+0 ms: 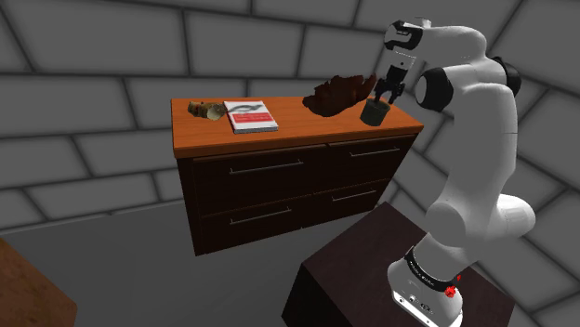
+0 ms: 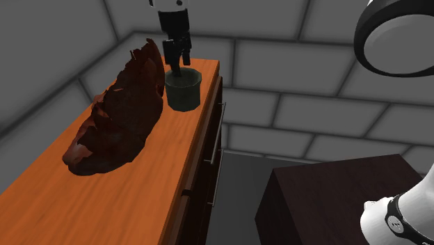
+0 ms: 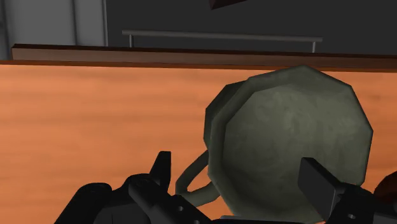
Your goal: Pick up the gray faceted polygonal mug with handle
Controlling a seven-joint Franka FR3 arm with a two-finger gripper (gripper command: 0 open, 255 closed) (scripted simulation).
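- The dark brown box-shaped stand [image 1: 358, 269] is nearest in the shoulder view. The white arm with dark joints [image 1: 474, 139] rises from it. There is a small red mark at the arm's base, with no writing I can read.
- The all-black two-finger gripper [image 1: 382, 96] [image 2: 177, 66] [image 3: 238, 175] points down at the grey-green faceted mug with a loop handle [image 1: 375, 112] [image 2: 183, 94] [image 3: 292, 133].
- The fingers [image 3: 159, 172] are wide apart and clamp nothing. In the wrist view one is outside the mug just beside its handle [image 3: 191, 181], and the other is over the mug's open mouth. I cannot tell whether either touches the mug.
- The mug stands upright on the orange wooden top of the dark brown chest of drawers [image 1: 297, 125] [image 2: 104, 188]. It is close to the front edge, at the end nearest the arm.
- Just behind the mug lies a dark reddish-brown jagged lump [image 1: 339, 93] [image 2: 115, 118].
- Farther along the top lies a flat white book with a red-patterned cover [image 1: 250, 115]. Its lettering is too small to read.
- At the far end, beside the book, sits a small tan and brown object [image 1: 206, 110].
- Behind everything are grey block walls [image 1: 93, 56].
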